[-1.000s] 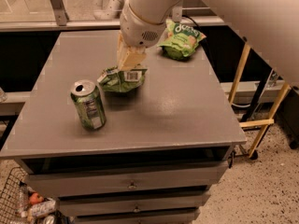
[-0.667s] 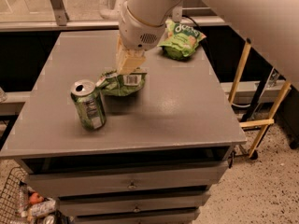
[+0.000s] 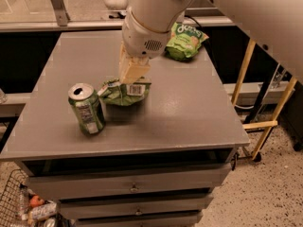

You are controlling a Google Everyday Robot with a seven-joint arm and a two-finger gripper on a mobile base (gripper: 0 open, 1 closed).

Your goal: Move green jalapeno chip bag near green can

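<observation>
The green jalapeno chip bag (image 3: pixel 124 92), small, wrinkled and green with a white barcode label, is at the table's middle left, just right of the green can (image 3: pixel 87 109). The can stands upright with its silver top open, right against the bag. My gripper (image 3: pixel 131 74) reaches down from the white arm and is opening at the bag's top edge. The bag's bottom is at or just above the table top; I cannot tell which.
A puffier bright green bag (image 3: pixel 185 41) with large white lettering lies at the back right of the grey table (image 3: pixel 189 112). The table has drawers below. A wire basket (image 3: pixel 23 207) with items stands on the floor at the lower left, and a yellow frame (image 3: pixel 262 122) at the right.
The gripper and the chip bag have moved a little toward the front of the table beside the can. The can has shifted slightly to the front left.
</observation>
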